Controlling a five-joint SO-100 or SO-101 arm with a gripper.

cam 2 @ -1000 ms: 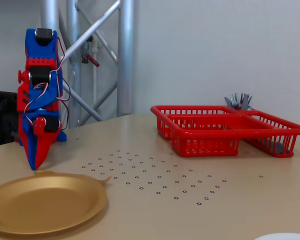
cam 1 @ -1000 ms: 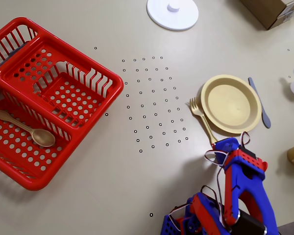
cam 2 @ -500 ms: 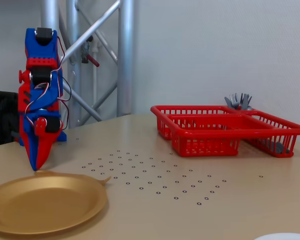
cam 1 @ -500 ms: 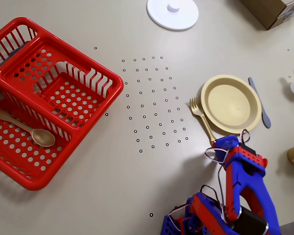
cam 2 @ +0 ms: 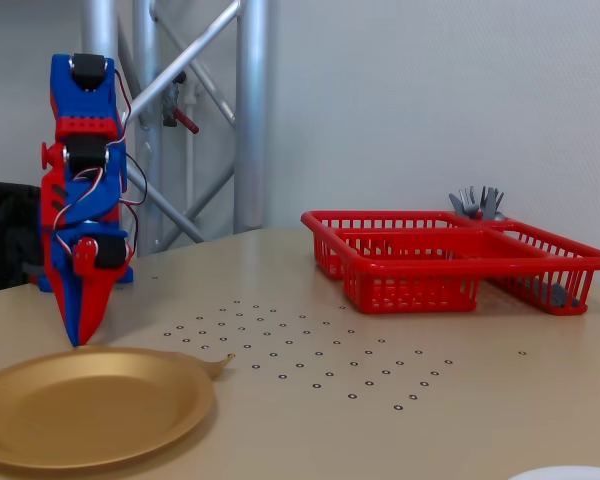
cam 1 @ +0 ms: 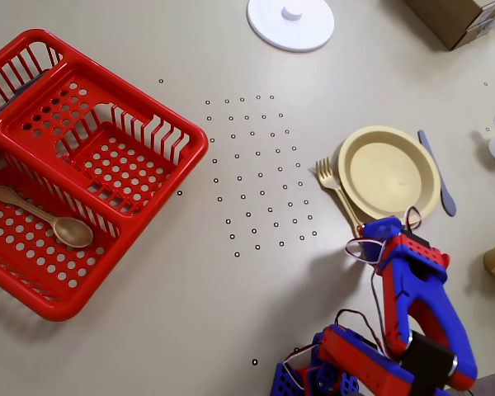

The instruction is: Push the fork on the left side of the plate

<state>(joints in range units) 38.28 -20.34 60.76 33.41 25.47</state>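
Overhead view shows us the gripper (cam 1: 368, 233) closed and empty. Its tip touches the fork (cam 1: 337, 192) handle, beside the plate (cam 1: 389, 175).

The overhead view looks straight down on the table, with the yellow plate (cam 1: 388, 174) right of centre and the red basket (cam 1: 74, 165) far to its left. The fixed view sits low, near table height, close beside the plate (cam 2: 85, 405), facing across it towards the basket (cam 2: 450, 258). Both views share plate, basket and the dotted tabletop between them.
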